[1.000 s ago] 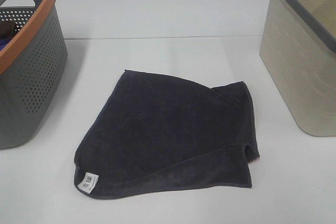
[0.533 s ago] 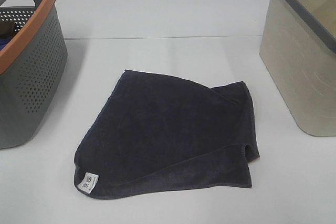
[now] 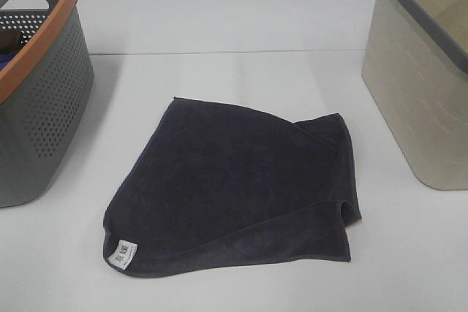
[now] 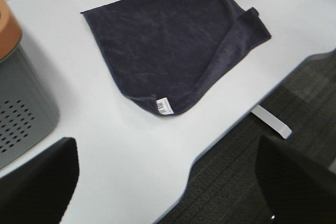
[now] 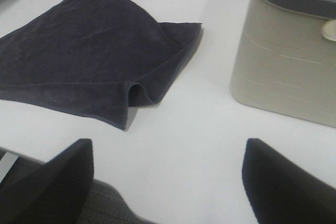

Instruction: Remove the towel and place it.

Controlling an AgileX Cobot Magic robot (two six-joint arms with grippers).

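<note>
The dark navy towel (image 3: 234, 188) lies spread flat on the white table (image 3: 219, 20), folded over on itself, with a small white label (image 3: 122, 253) at its near left corner. It also shows in the left wrist view (image 4: 168, 40) and in the right wrist view (image 5: 89, 51). My left gripper (image 4: 168, 182) is open and empty, held above the table's front edge, apart from the towel. My right gripper (image 5: 168, 182) is open and empty, held above the front edge between the towel and the beige basket. Neither gripper shows in the exterior high view.
A grey perforated basket with an orange rim (image 3: 36, 85) stands at the left with dark items inside. A beige basket with a grey rim (image 3: 424, 85) stands at the right. Dark carpet lies beyond the table's front edge (image 4: 210, 145).
</note>
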